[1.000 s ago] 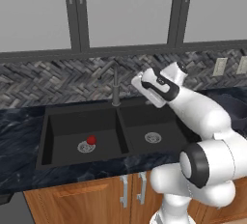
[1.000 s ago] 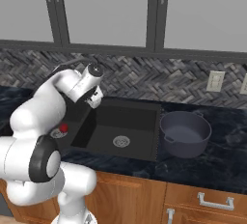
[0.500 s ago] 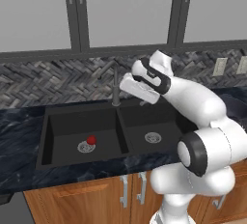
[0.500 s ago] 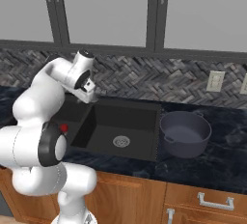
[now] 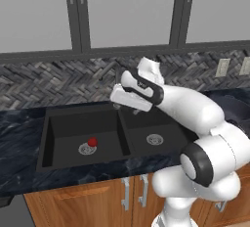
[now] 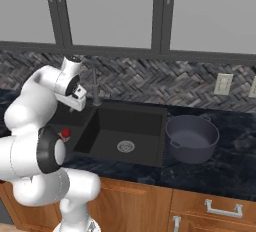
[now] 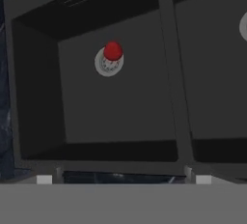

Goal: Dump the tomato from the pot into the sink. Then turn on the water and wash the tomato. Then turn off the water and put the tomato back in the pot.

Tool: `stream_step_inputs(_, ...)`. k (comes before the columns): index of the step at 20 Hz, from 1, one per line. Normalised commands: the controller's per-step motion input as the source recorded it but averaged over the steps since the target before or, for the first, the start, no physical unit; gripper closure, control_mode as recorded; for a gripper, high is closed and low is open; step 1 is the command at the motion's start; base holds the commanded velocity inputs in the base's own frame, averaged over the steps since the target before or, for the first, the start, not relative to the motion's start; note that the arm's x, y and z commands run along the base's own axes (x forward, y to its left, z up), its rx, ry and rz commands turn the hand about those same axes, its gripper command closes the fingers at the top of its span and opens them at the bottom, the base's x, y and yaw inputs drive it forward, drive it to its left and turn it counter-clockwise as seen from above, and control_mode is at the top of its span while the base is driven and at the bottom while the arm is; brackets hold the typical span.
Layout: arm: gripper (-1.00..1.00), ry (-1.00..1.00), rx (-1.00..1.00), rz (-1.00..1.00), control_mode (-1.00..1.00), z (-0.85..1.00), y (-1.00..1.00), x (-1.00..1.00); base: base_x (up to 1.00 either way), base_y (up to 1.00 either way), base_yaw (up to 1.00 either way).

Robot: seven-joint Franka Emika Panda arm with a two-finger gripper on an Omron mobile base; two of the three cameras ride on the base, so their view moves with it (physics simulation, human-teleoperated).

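Round tomato (image 5: 92, 142) on left sink (image 5: 49, 138) drain, pot (image 6: 192, 138) upright, hand (image 5: 128, 104) wide, empty.

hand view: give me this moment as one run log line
small glossy red tomato: on drain, left basin | matte black double sink | gripper: open, empty, above divider | dark round pot: on counter

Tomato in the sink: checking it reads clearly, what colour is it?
Glossy bright red tomato, clearest in the hand view.

Dark marbled countertop (image 6: 235, 161) over wooden base cabinets (image 6: 200, 208) with silver handles. Grey herringbone backsplash (image 5: 44, 86) behind, bearing white wall outlets (image 6: 221, 83). Above, pale glass-fronted cabinets (image 6: 107, 8) in dark frames.
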Motion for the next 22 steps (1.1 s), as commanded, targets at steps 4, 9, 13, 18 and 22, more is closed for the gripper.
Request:
stream_step_inputs(4, -1.0, -0.03, -0.14, 0.0, -1.0, -0.24, 0.56, -0.07, 0.0, 0.0, 0.0)
stream_step_inputs(9, -1.0, -0.06, -0.23, 0.0, -1.0, -0.31, 0.62, 0.0, 0.0, 0.0, 0.0)
stream_step_inputs(13, -1.0, -0.19, -0.31, 0.0, -1.0, -0.33, 0.55, 0.0, 0.0, 0.0, 0.0)
stream_step_inputs(18, -1.0, -0.16, -0.18, -0.01, -1.0, -0.32, 0.44, 0.0, 0.0, 0.0, 0.0)
stream_step_inputs(22, -1.0, -0.07, -0.03, -0.02, -1.0, -0.27, 0.26, 0.01, 0.0, 0.0, 0.0)
